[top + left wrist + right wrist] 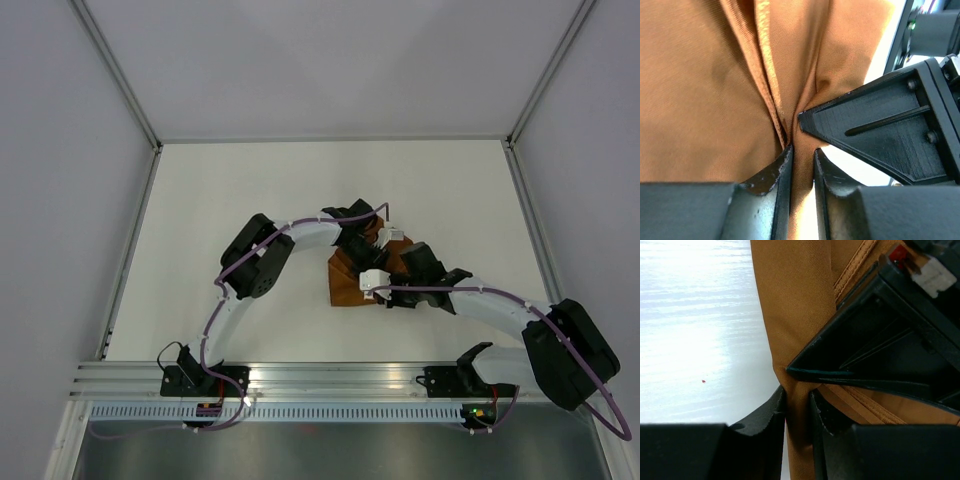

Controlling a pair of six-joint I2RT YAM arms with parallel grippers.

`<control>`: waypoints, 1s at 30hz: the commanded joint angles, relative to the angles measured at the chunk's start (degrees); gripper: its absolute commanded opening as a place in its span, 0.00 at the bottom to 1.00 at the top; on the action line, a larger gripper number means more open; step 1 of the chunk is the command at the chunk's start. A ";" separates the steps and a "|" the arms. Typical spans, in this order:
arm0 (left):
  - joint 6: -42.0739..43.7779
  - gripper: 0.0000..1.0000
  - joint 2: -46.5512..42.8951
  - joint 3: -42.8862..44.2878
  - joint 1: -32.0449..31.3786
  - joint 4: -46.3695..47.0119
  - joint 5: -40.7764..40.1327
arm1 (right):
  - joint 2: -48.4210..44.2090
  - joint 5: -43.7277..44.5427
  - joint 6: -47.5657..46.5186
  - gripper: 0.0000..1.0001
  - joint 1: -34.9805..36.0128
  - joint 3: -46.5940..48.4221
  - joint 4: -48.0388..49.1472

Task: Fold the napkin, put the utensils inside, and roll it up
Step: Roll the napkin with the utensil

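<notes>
The rust-orange napkin lies bunched in the middle of the white table, mostly hidden under both wrists. My left gripper is shut on a fold of it; in the left wrist view the cloth runs between the two fingers. My right gripper is shut on another fold; in the right wrist view the napkin passes between its fingers. The two grippers pinch the cloth close together, nearly tip to tip. The knife is not in view.
The white table is walled by grey panels on the left, back and right. An aluminium rail with the arm bases runs along the near edge. The left arm's elbow stands left of the napkin.
</notes>
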 commanded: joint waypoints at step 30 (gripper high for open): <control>-25.95 0.19 -42.10 -51.08 7.70 68.64 -36.39 | 41.07 -23.46 -16.46 0.18 -17.94 35.51 -43.30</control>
